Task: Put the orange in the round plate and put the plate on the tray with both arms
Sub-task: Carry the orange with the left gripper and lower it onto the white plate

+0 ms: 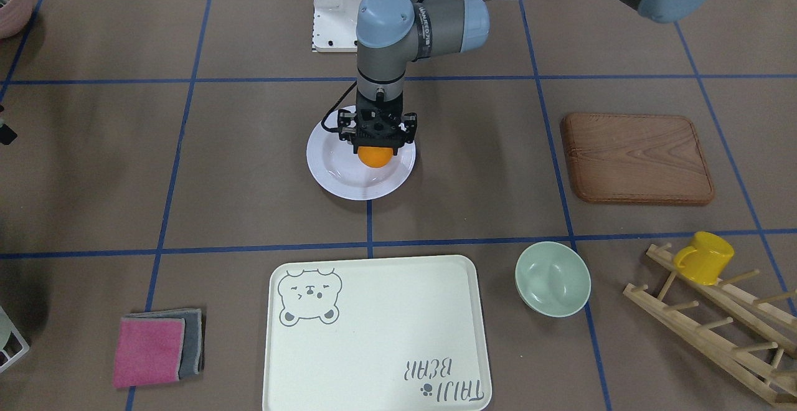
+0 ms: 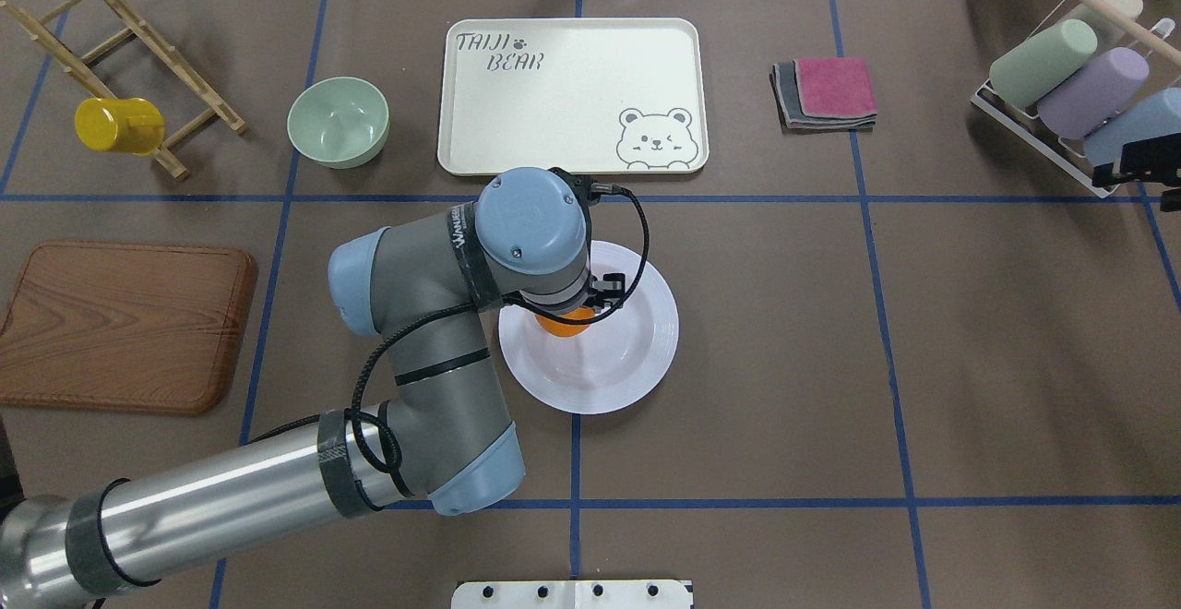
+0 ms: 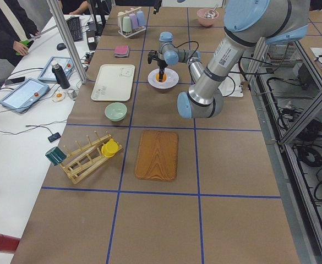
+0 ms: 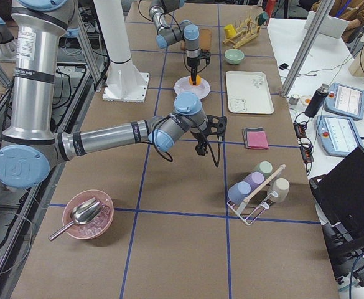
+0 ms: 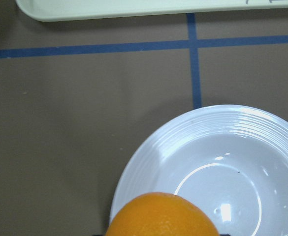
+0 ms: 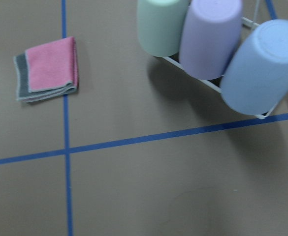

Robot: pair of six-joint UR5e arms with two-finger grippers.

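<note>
The orange (image 1: 374, 157) hangs just over the sunken centre of the white round plate (image 1: 346, 180), gripped from above by my left gripper (image 1: 375, 149), which is shut on it. The left wrist view has the orange (image 5: 161, 216) close at the bottom edge, the plate (image 5: 208, 162) below it and the tray (image 5: 134, 7) edge at the top. The cream bear tray (image 1: 373, 336) lies flat beyond the plate, one grid square away. My right gripper (image 2: 1149, 166) hovers far off by the cup rack (image 2: 1070, 92); its fingers are open.
A pale-green bowl (image 1: 553, 278) sits beside the tray. A wooden board (image 1: 636, 157) lies on the left arm's side. A yellow mug (image 1: 703, 256) hangs on a wooden rack. A folded pink cloth (image 1: 152, 349) lies on the tray's other side.
</note>
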